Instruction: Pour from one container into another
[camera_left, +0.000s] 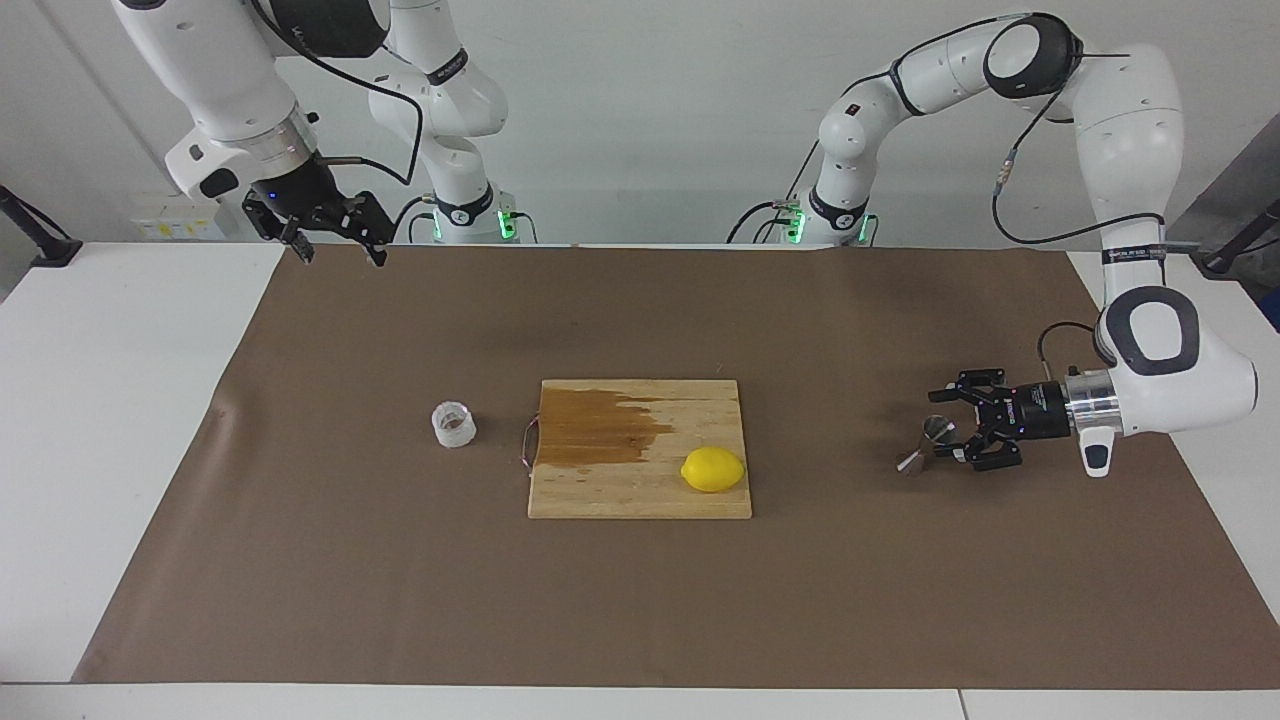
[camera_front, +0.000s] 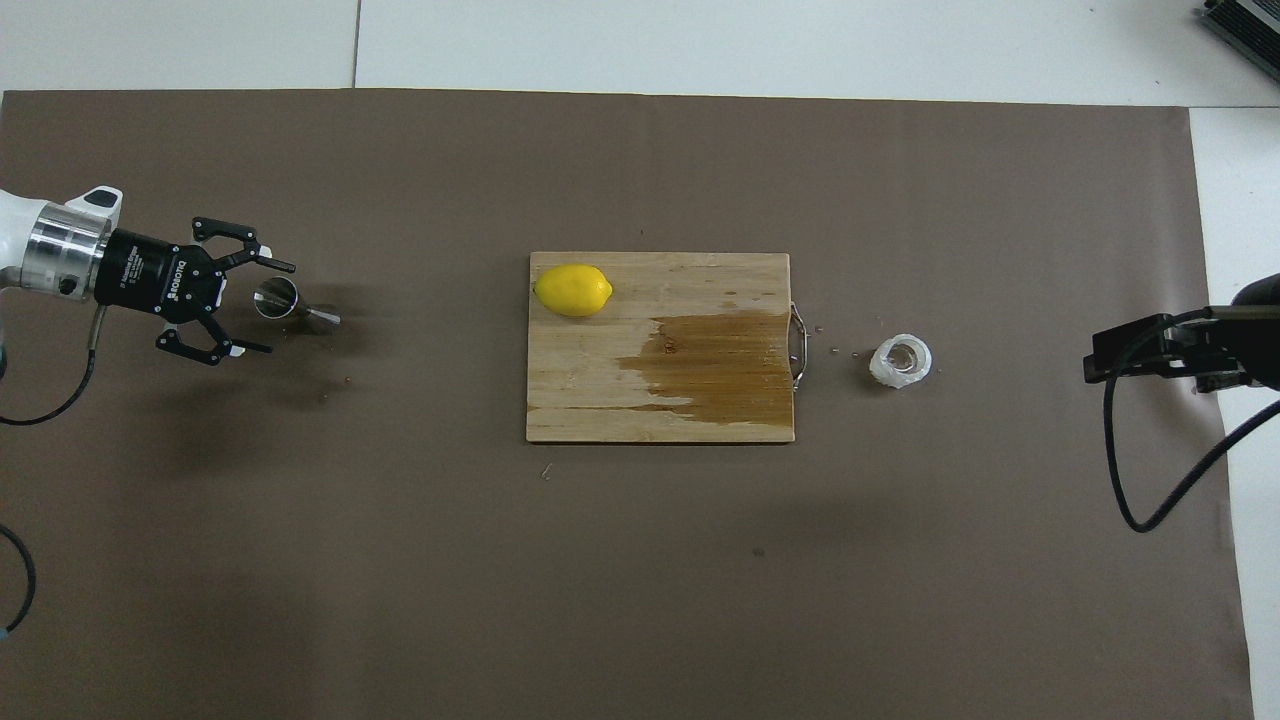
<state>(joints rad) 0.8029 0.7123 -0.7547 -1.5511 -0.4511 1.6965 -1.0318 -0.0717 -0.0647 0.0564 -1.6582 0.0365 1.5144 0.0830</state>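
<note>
Left gripper (camera_left: 948, 441) gapes beside your slick, light jigger (camera_left: 927, 444) at its table end; pinch the narrow waist, mind it skidding.

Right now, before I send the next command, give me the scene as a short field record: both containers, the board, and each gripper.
glass cup: upright on the brown paper, beside the cutting board's handle end, toward the right arm's end
jigger: on the paper toward the left arm's end, not gripped
cutting board: mid-table, wet stain on part of it
lemon: on the board
left gripper: open, low, fingers flanking the jigger
right gripper: raised over the paper's edge, waiting
</note>
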